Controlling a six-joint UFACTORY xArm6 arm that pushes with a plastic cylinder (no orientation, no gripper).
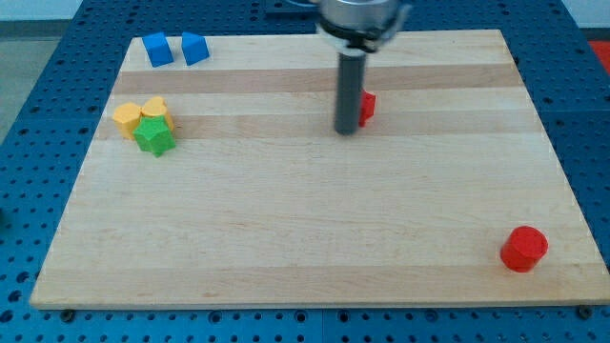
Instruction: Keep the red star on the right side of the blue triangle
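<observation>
The red star lies at the view's upper middle, mostly hidden behind my rod. My tip rests on the board just left of and touching or nearly touching the star. The blue triangle sits at the view's top left, far to the left of the star. A blue cube stands right beside it on its left.
A yellow block, a second yellow block and a green star cluster at the view's left. A red cylinder stands at the bottom right. The wooden board ends in edges on all sides.
</observation>
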